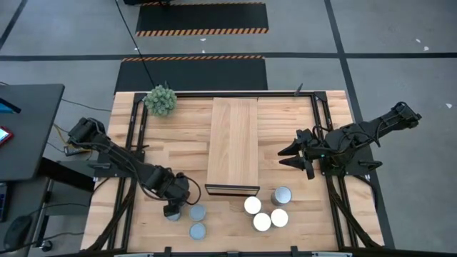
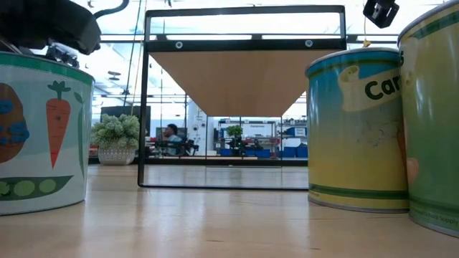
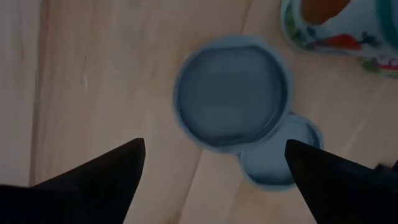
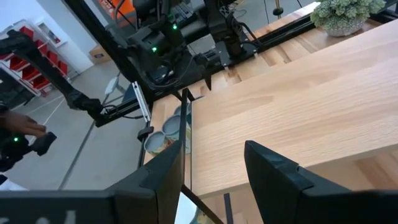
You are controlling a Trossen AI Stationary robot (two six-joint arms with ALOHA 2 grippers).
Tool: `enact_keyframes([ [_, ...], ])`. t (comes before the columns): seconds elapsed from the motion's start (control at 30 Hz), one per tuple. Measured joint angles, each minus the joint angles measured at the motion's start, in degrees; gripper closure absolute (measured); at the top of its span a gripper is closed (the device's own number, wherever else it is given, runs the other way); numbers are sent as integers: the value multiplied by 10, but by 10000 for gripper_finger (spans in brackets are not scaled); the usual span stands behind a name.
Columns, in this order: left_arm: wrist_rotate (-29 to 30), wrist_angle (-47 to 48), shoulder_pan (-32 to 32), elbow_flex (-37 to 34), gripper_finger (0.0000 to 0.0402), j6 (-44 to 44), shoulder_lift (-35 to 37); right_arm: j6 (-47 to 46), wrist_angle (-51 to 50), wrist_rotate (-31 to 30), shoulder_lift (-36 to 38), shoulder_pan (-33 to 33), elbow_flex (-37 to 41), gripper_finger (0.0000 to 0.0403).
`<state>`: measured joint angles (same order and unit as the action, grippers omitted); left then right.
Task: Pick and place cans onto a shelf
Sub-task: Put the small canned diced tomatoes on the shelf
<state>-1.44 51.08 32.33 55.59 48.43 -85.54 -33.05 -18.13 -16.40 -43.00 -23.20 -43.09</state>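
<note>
Seven cans stand near the table's front edge: three blue-grey (image 1: 197,230) left, four (image 1: 262,221) right. Left gripper (image 1: 173,209) hovers over one can (image 3: 232,92), fingers spread wide, holding nothing. Farther back, the empty shelf (image 1: 233,139); right gripper (image 1: 293,157) open beside it.

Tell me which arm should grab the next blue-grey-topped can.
Left. The left gripper hangs open right above a blue-grey-topped can, fingers either side of it. The right gripper waits open beside the shelf, away from those cans.
</note>
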Motion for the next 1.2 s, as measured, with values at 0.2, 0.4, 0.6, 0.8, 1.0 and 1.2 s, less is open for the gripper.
enact_keyframes([
  [0.2,53,-26,18,0,8,7,-9,0,0,0,0,0,0,224],
  [0.4,84,-36,33,0,8,6,-33,-2,1,0,0,0,0,224],
  [0.6,111,-62,36,0,8,9,-64,-5,0,-3,0,0,0,224],
  [0.8,115,-68,35,0,11,20,-82,-5,0,-4,0,0,0,224],
  [1.0,115,-70,35,0,51,23,-82,-5,0,-4,0,0,0,224],
  [1.2,104,-62,33,1,114,24,-80,-16,0,-4,0,0,0,224],
])
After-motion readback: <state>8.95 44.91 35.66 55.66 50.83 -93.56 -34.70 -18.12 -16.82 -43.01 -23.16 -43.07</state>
